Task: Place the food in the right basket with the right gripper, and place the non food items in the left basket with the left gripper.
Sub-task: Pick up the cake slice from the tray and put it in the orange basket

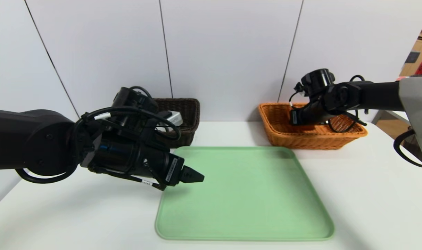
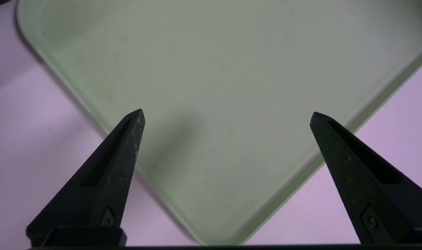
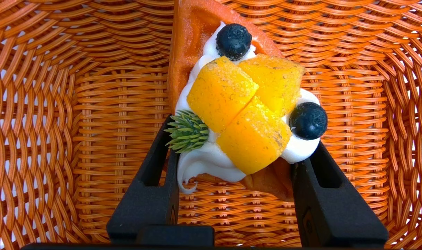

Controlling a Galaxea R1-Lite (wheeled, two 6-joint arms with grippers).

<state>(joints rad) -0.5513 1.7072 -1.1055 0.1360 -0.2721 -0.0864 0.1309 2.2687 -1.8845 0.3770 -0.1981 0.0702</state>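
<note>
The food, a waffle (image 3: 238, 114) with white cream, yellow fruit and dark berries, hangs tilted just above the floor of the orange right basket (image 3: 92, 104), and my right gripper (image 3: 242, 139) is shut on its edges. In the head view this gripper (image 1: 296, 119) reaches down into the right basket (image 1: 276, 133) at the back right. My left gripper (image 1: 193, 177) hovers open and holds nothing, over the back left corner of the green tray (image 2: 231, 69); its fingers (image 2: 127, 152) stand wide apart. The dark left basket (image 1: 190, 107) at the back is partly hidden by my left arm.
The green tray (image 1: 245, 194) lies bare in the middle of the white table (image 1: 370, 194). A white panel wall rises right behind both baskets. My left arm's bulk crosses the table's left side.
</note>
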